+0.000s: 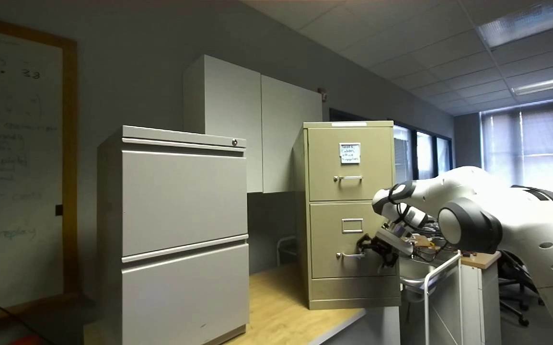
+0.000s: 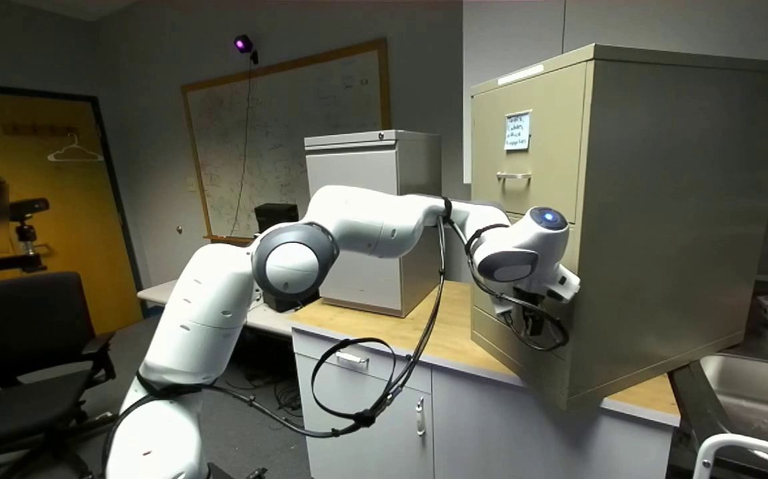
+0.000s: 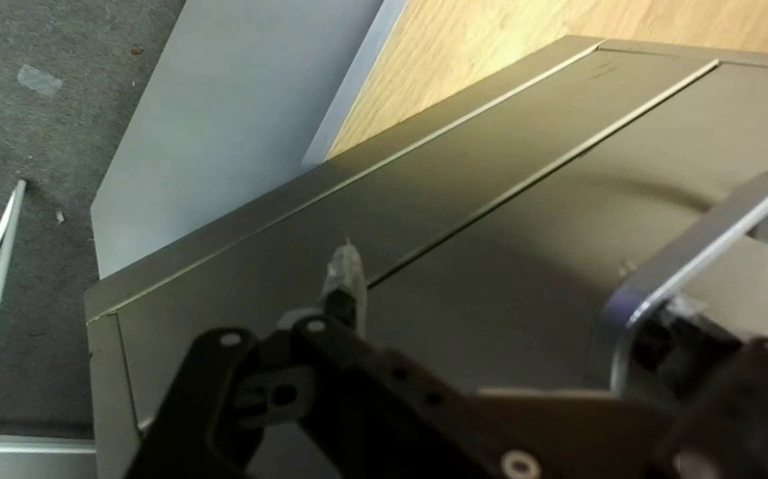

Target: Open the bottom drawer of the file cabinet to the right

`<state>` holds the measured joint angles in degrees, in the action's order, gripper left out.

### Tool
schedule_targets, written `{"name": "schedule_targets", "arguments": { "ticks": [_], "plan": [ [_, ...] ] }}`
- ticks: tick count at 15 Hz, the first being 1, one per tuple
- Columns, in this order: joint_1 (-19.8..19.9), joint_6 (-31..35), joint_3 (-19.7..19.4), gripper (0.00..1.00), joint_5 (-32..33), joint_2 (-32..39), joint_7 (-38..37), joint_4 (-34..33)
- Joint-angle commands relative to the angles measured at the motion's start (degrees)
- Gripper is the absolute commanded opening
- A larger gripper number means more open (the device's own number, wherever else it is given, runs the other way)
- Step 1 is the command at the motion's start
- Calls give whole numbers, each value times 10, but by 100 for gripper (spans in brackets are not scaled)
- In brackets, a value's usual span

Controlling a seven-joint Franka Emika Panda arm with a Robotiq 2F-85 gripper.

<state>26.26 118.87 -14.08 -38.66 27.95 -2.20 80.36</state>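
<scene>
The tan file cabinet [image 1: 324,191] stands on a wooden counter; it also shows in an exterior view [image 2: 670,219]. Its bottom drawer [image 1: 327,242] looks shut, with a silver handle [image 1: 351,255] and label holder [image 1: 352,225]. My gripper [image 1: 374,254] is at the right end of this handle. In the wrist view my gripper [image 3: 514,293] is open, fingers wide apart. One finger is beside the end of the handle [image 3: 697,246], its tip partly hidden by the bar. The other finger is over the drawer's lower edge. In an exterior view the arm hides the bottom drawer's handle.
A light-grey cabinet [image 1: 185,201] stands on the same counter [image 1: 276,297]. A white cart rail [image 1: 442,273] and a sink [image 2: 763,392] are beside the file cabinet. A cable loop [image 2: 351,379] hangs from the arm.
</scene>
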Motion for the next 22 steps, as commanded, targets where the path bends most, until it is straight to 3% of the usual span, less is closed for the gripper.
{"name": "schedule_targets", "arguments": {
  "ticks": [1,4,10,14,17,22],
  "plan": [
    [2,-36,5,69,39,43,-41,-63],
    [12,-108,15,47,44,28,-23,-76],
    [13,-128,26,2,38,23,-38,-106],
    [8,-128,30,4,40,20,-49,-112],
    [5,-117,29,5,38,0,-39,-79],
    [-9,-53,19,5,27,-88,35,84]
  ]
}}
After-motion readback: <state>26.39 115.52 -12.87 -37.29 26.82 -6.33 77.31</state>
